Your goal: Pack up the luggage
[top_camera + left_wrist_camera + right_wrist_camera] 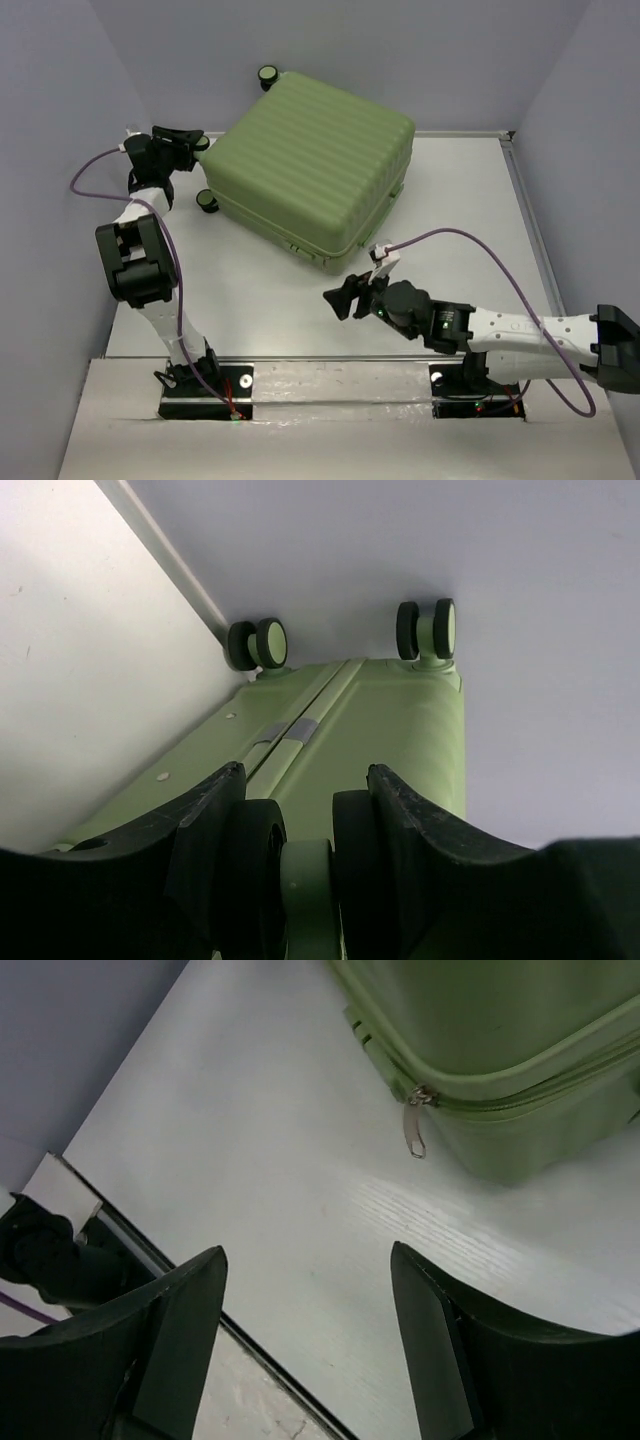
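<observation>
The luggage (315, 170) is a large light-green ribbed suitcase lying shut and flat at the back of the table (280, 300). My left gripper (196, 146) is at its left end, shut on one black-and-green wheel (305, 880), with the fingers pressing both black tyre halves. The same shell end shows in the lower middle of the left wrist view (390, 730). My right gripper (340, 300) is open and empty above the table, just in front of the suitcase's near corner. In the right wrist view the gripper (308, 1255) faces bare table, with the luggage (500, 1020) and its metal zipper pull (415, 1132) beyond.
Other wheels show at the back (267, 75) and at the left front (208, 200). Grey walls close in on the left, back and right. A raised rim (525, 200) runs along the table's right side. A metal strip (330, 372) marks the near edge.
</observation>
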Motion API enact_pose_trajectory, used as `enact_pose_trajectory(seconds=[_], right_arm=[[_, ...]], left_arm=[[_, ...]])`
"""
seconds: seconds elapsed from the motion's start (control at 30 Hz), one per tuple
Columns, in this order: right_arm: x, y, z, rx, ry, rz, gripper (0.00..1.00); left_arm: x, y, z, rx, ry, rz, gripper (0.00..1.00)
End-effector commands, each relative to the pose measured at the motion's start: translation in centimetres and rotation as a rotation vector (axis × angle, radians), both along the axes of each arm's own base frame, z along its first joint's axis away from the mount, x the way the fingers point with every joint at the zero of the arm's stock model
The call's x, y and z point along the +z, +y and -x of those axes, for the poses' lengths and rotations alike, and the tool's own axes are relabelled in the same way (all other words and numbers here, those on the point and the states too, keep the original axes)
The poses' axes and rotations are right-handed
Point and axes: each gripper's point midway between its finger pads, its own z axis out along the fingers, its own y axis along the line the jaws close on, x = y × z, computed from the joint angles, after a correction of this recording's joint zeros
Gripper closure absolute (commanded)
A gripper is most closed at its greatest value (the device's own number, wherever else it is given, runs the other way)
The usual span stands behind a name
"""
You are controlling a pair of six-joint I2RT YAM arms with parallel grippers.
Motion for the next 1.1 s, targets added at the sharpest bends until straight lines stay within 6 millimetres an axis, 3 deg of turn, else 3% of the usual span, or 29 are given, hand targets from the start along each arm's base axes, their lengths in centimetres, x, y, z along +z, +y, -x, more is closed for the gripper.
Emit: enact_pose_trajectory(seconds=[0.0,0.07,0.1,0.27,0.3,0.33,0.37,0.47,0.5,0.6,0.63,0.7,0.77,0.8,0.97,1.07], right_arm=[[-0.5,-2.6,-2.9,-0.039,-0.007,0.053,0.27],[0.1,-3.1,-3.9,-0.024,-0.014,0.051,0.27],[0.5,-4.1,-5.4,-0.063,-0.018,0.045,0.27],[0.5,-5.6,-8.6,-0.071,-0.02,0.092,0.29],[1.0,-6.3,-9.9,-0.095,-0.027,0.09,0.3],[1.2,-6.3,-10.2,-0.072,-0.032,0.096,0.3],[1.7,-6.7,-10.7,-0.076,-0.04,0.091,0.3],[3.8,-8.7,-12.8,-0.106,-0.07,0.062,0.3],[4.5,-8.9,-12.7,-0.093,-0.081,0.053,0.29],[4.5,-8.0,-10.6,0.031,-0.063,0.067,0.22],[4.0,-7.8,-9.9,0.064,-0.051,0.063,0.21],[0.9,-7.9,-8.1,0.105,0.03,0.061,0.18],[-0.2,-8.7,-7.1,0.098,0.045,0.054,0.17],[-1.9,-9.4,-6.8,0.07,0.075,0.064,0.17],[-2.2,-11.4,-6.0,-0.005,0.061,0.061,0.19],[-2.3,-11.1,-5.9,0.008,0.066,0.053,0.31]], left_arm=[[6.6,-0.9,3.5,-0.026,-0.201,-0.149,0.94],[6.5,-0.4,5.0,0.004,-0.197,-0.178,0.94],[6.5,-0.6,6.6,0.007,-0.196,-0.202,0.94],[7.1,-1.6,11.9,0.026,-0.189,-0.253,0.94],[7.4,-1.7,12.8,0.027,-0.196,-0.272,0.94],[7.7,-2.2,14.4,0.032,-0.205,-0.285,0.94],[7.7,-2.1,14.4,0.037,-0.205,-0.292,0.94],[7.7,-3.1,17.7,0.024,-0.211,-0.31,0.94],[7.4,-3.5,19.4,0.027,-0.205,-0.317,0.94],[5.8,-3.6,21.6,0.044,-0.179,-0.36,0.94],[5.4,-3.6,21.9,0.046,-0.172,-0.367,0.94],[3.8,-3.5,22.4,0.052,-0.147,-0.37,0.94],[2.8,-3.3,22.3,0.06,-0.135,-0.372,0.94],[2.0,-3.2,22.1,0.06,-0.118,-0.369,0.94],[1.6,-3.5,21.5,0.036,-0.119,-0.343,0.94],[1.6,-3.4,21.8,0.045,-0.125,-0.356,0.94]])
